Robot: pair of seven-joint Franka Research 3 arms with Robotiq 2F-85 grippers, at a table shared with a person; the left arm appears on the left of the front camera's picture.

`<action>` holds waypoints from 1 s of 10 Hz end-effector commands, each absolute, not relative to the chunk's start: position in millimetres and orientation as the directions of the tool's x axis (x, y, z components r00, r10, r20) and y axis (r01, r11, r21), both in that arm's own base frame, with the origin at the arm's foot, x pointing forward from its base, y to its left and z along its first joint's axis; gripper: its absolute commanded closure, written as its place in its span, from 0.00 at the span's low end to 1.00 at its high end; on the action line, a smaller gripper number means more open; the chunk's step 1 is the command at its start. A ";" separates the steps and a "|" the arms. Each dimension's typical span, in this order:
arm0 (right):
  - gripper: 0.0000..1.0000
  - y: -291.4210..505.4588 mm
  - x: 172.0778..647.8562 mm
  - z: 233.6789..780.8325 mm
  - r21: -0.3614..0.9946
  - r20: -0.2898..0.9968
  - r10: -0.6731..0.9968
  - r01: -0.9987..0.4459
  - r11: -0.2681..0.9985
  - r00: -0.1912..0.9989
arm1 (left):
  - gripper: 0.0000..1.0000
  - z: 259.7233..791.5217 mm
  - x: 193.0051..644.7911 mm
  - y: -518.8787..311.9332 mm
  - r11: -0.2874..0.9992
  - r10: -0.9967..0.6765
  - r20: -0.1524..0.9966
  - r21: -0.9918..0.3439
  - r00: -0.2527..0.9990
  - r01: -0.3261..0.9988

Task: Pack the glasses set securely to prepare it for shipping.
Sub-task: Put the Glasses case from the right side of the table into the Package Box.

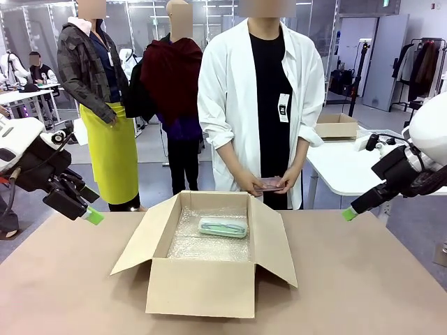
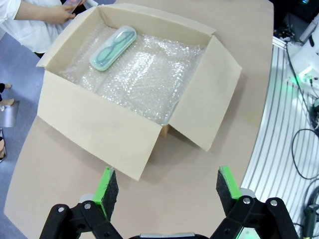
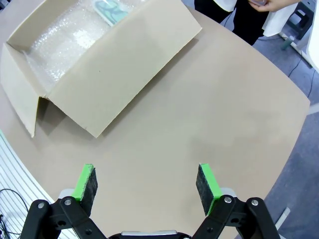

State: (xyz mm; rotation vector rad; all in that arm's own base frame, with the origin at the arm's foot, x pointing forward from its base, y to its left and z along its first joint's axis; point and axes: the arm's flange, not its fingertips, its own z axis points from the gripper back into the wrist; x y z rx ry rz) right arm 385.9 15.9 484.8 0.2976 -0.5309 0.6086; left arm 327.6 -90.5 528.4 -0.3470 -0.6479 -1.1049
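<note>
An open cardboard box (image 1: 202, 286) stands mid-table, lined with bubble wrap (image 1: 209, 246). The mint-green glasses case (image 1: 222, 227) lies inside on the wrap, toward the far side, with dark frames showing through (image 2: 113, 48); its end peeks over the flap (image 3: 110, 9). The person across the table holds the pink case (image 1: 269, 185) in both hands, behind the box. My left gripper (image 1: 89, 206) hovers open above the table's left edge, empty (image 2: 164, 186). My right gripper (image 1: 351, 211) hovers open at the right, empty (image 3: 147, 181).
The box's four flaps (image 2: 94, 129) stand spread outward (image 3: 124, 64). The brown tabletop (image 1: 363, 293) is bare to the right of the box. A white side table (image 1: 342, 164) with a small carton (image 1: 336, 126) stands behind at the right.
</note>
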 end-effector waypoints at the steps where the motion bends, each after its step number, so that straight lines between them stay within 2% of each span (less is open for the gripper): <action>1: 0.00 16.9 385.0 486.1 0.111 0.556 0.457 -0.607 0.787 0.695 | 0.00 528.8 328.0 -87.2 0.397 -0.711 0.648 0.049 0.273 0.917; 10: 0.00 16.9 385.0 486.1 0.111 0.556 0.457 -0.607 0.787 0.695 | 0.00 528.8 328.0 -87.2 0.397 -0.711 0.648 0.049 0.273 0.917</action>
